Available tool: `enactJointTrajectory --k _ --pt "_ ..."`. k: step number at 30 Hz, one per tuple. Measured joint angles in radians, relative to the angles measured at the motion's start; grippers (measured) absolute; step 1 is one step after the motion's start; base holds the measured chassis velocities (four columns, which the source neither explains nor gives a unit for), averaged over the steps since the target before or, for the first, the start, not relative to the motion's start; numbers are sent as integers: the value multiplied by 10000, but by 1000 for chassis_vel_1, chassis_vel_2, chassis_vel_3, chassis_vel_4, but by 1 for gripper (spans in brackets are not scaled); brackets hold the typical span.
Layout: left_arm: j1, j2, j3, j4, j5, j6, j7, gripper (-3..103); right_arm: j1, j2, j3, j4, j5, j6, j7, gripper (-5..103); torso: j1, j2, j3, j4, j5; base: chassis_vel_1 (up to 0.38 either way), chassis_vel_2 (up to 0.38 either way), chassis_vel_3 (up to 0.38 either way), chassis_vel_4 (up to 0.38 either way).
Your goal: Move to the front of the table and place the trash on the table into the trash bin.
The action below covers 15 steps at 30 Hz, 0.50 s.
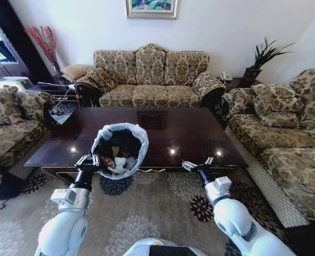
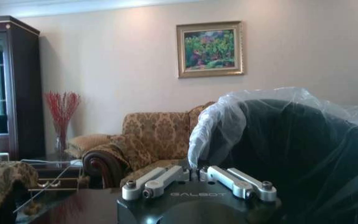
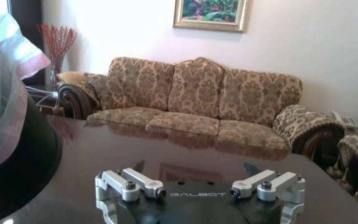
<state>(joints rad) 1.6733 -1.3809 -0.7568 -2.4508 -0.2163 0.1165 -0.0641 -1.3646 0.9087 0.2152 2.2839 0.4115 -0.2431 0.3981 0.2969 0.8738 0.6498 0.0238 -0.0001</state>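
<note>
While the bin hangs tilted from 1 arm, the scene reads as follows.

Left tool [image 1: 88, 161]: closed on the rim of the trash bin [image 1: 120, 146], its fingers [image 2: 166, 176] pinching the bag-lined edge; it sits at about 10 o'clock from the robot's base.

Trash bin: held off the floor just in front of the counter [image 1: 189, 133], mouth tipped toward the robot.

Trash [image 1: 116, 160]: colourful wrappers and white scraps lie inside the bin; the counter top looks bare of litter, so the clearing seems nearly or fully done.

Right tool [image 1: 196, 164]: spread open and holding nothing, hovering over the counter's front edge at about 1 o'clock.

Risk: the tilt could spill the trash onto the carpet [image 1: 157, 213], and a 1-sided pinch on the slick bag could slip and drop the bin.

Second risk: swinging the bin could knock the carved front edge.

Edges and room: sofas close in at 9, 12 and 3 o'clock; the carpet between robot and counter gives the best room for setting the bin down.
</note>
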Motion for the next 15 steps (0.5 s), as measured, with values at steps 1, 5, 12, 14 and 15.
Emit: enactJointTrajectory --k 1,5,12,14,15 --pt "0 0 0 0 0 0 0 3 0 0 0 0 0 0 0 100 0 0 0 0 0 0 0 0 0" --pt "-25 37 18 76 -9 -4 2 3 -123 98 -126 -94 -421 -10 -172 100 -8 15 -2 -2 3 0 0 0 0" --pt "-147 196 66 175 -41 -2 3 3 -189 159 -295 -288 -1110 -54 -403 100 -1 22 6 0 1 11 14 -9 -15" --pt "-163 209 75 188 -44 1 3 3 -197 164 -314 -301 -1138 -59 -415 100 -1 23 7 0 3 49 65 -75 -83" --pt "-184 228 88 211 -48 13 3 3 -200 171 -332 -326 -1161 -60 -429 100 0 26 8 -1 3 99 102 -75 -118"
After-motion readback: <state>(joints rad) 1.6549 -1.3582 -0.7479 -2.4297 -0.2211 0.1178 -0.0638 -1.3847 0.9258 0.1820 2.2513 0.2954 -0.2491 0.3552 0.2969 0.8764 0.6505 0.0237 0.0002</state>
